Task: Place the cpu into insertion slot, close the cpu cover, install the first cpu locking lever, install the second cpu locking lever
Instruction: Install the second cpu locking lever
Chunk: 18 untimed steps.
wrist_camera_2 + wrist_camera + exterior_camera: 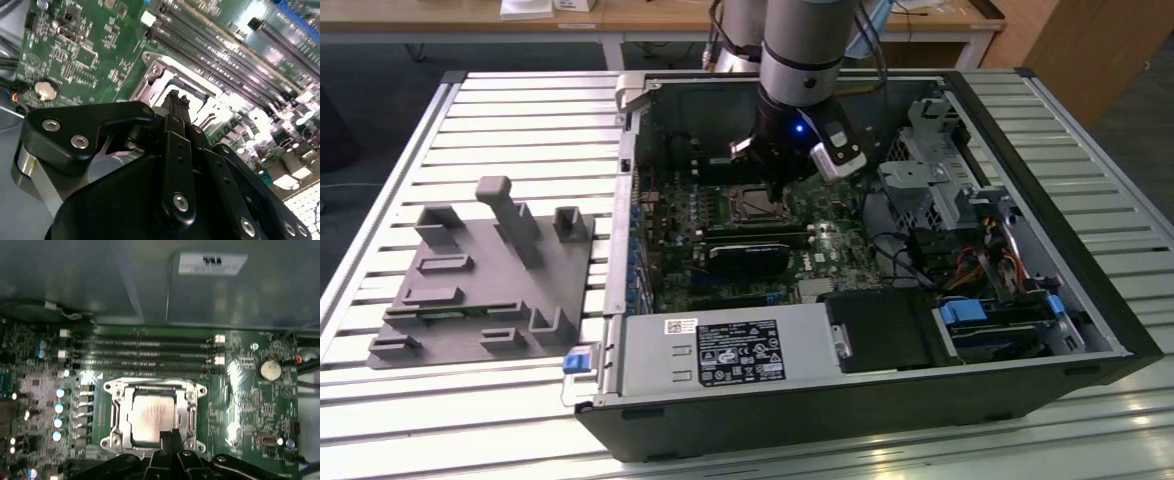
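First wrist view: the cpu (152, 417) sits flat in the insertion slot (117, 415) on the green board (245, 390), and the cpu cover (186, 386) lies shut around it like a silver frame. The gripper (169, 436) hangs just over the near edge of the chip, with its black fingers (165, 439) pressed together and holding nothing (the tips look very close to the metal). Long memory slots (142, 352) run beside the socket. Seen from the exterior view, the arm (798, 60) reaches down into the open computer case (1067, 250) on the desk (494, 110).

Dull silver-grey cpu (152, 418), shiny silver cpu cover (154, 416), green circuit board (240, 405), seemingly black pincer (169, 436).
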Tool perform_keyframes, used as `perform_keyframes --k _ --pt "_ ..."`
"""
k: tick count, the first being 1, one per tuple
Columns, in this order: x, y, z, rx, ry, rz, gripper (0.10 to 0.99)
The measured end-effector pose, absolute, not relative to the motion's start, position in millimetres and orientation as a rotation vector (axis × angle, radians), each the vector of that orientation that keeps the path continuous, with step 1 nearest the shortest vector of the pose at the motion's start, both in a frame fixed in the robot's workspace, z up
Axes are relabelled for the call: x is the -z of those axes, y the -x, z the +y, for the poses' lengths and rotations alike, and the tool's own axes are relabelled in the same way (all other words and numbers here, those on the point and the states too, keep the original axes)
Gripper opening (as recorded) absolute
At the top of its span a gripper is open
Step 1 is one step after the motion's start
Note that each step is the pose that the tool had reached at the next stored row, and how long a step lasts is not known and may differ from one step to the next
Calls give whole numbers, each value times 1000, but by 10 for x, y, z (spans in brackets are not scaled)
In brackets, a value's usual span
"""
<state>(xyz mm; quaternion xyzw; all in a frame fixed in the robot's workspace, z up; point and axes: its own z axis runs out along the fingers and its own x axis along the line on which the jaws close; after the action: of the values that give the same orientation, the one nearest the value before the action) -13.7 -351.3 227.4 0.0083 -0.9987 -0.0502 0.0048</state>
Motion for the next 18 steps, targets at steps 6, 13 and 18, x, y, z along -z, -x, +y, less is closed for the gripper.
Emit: perform_keyframes --k 6,13,18 --pt "-2268 137 -3583 175 -26 -3127 106" --pt "-2263 137 -3727 207 -26 -3125 106" --pt "-2263 137 -3798 207 -26 -3125 106"
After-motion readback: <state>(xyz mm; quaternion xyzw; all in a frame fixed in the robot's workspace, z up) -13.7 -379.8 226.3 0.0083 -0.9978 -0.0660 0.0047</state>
